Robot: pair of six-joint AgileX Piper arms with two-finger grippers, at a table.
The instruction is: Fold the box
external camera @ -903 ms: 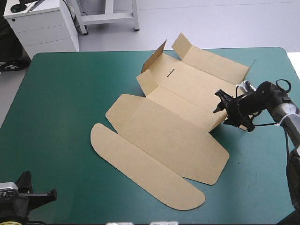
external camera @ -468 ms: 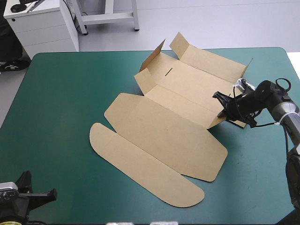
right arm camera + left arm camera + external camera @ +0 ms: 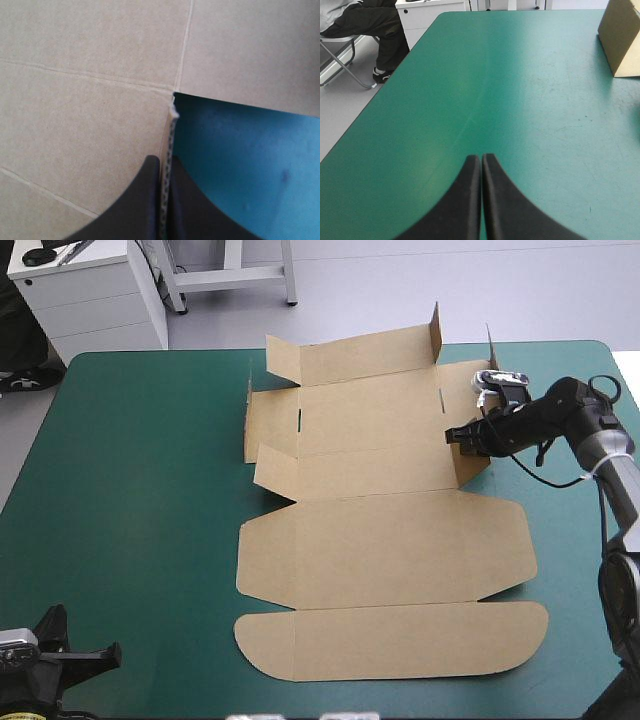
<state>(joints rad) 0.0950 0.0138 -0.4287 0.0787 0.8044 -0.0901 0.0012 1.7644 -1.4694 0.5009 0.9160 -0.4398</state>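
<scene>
From above, the flat-cut brown cardboard box (image 3: 390,540) had swung round since just before. It lay mid-table, square to the edges of the teal-green table cover (image 3: 130,490), its far flaps raised. The right gripper (image 3: 457,435) pinched its right-hand side flap.

At the left wrist, the left gripper (image 3: 481,158) was clamped on nothing above bare cover, with a box corner ahead.

At the right wrist, black fingers (image 3: 145,200) squeezed an upright board edge.

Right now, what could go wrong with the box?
The right gripper pinches only a thin edge of the box, so it might slip off or tear the board. The left gripper sits shut far away, so nothing pins the box; a pull could slide it.
</scene>
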